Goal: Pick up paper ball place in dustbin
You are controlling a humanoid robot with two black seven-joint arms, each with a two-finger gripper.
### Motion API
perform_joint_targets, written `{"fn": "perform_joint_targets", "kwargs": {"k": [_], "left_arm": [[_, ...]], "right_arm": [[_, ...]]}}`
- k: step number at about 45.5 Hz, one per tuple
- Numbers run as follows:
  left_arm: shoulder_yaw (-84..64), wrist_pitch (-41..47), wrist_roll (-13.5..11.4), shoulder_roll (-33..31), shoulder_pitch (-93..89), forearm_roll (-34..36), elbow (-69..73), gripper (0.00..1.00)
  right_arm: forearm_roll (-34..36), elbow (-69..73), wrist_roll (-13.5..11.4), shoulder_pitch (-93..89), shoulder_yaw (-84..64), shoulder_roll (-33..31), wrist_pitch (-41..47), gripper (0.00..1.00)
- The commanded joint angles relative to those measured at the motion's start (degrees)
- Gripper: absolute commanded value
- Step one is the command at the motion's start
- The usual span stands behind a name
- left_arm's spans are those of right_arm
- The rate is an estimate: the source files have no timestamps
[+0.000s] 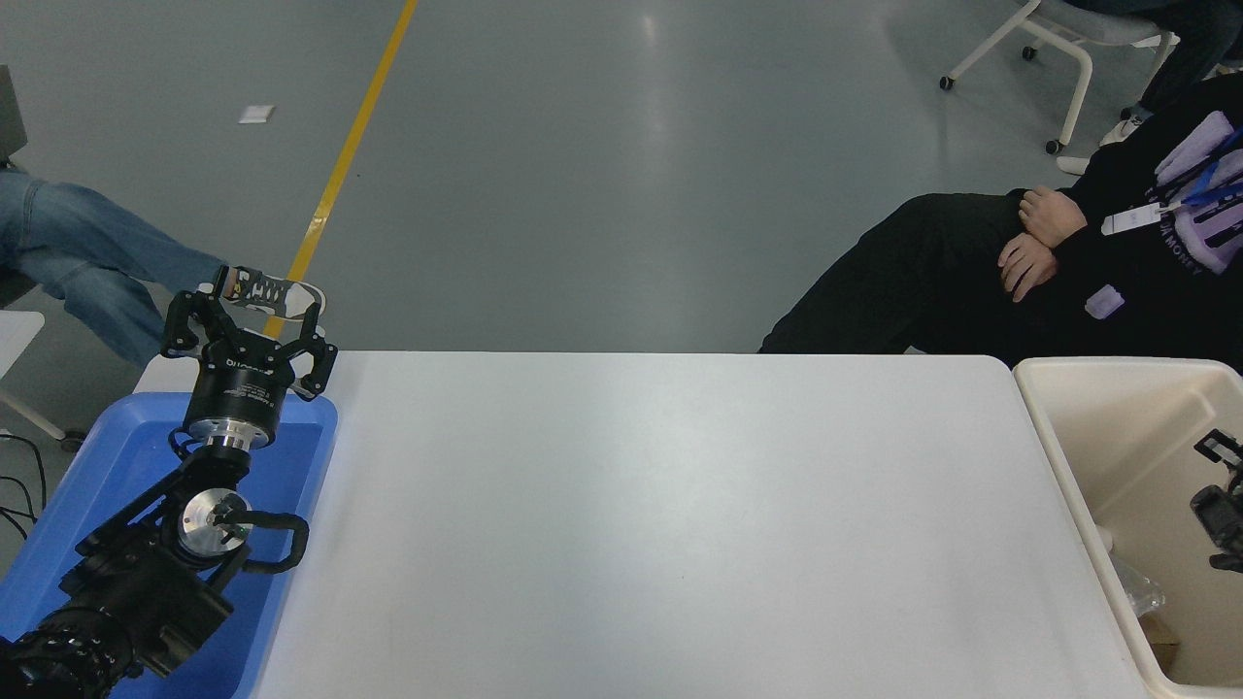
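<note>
The dustbin [1054,442], a cream-white tub with a thick rim, stands at the table's right end. A small black part of my right gripper [1222,505] pokes in from the right edge, above the tub's inside. Too little of it shows to tell its state. No paper ball shows on the white table [660,524]. A tan scrap [1160,636] lies at the tub's bottom beside some clear crumpled wrap [1136,587]; I cannot tell whether it is the paper ball. My left gripper [248,316] is parked open and empty over the blue tray.
The blue shallow tray [117,466] sits at the table's left end under the left arm. A seated person in black [1068,262] is beyond the far right corner. Another person's leg and shoe [262,289] show beyond the far left corner.
</note>
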Motion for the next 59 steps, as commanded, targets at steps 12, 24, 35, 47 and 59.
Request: {"fn": "perform_joint_targets", "kwargs": {"k": [12, 24, 35, 47, 59], "left_arm": [[0.0, 0.0, 0.0, 0.0, 0.0, 0.0, 0.0, 0.99], [0.0, 0.0, 0.0, 0.0, 0.0, 0.0, 0.0, 0.99], [0.0, 0.0, 0.0, 0.0, 0.0, 0.0, 0.0, 0.99], [0.0, 0.0, 0.0, 0.0, 0.0, 0.0, 0.0, 0.99], [0.09, 0.0, 0.0, 0.0, 0.0, 0.0, 0.0, 0.99]], "right_arm": [[0.11, 12.49, -0.01, 6.74, 1.12, -4.45, -0.38, 0.9], [0.81, 40.7, -0.19, 25.73, -1.34, -16.94, 1.02, 1.0], [0.9, 55.92, -0.19, 42.16, -18.55, -17.48, 3.48, 1.0], [0.81, 66.3, -0.28, 61.24, -28.67, -16.42, 23.58, 1.0], [-0.59, 66.39, -0.63, 79.87, -30.35, -8.52, 49.36, 1.0]]}}
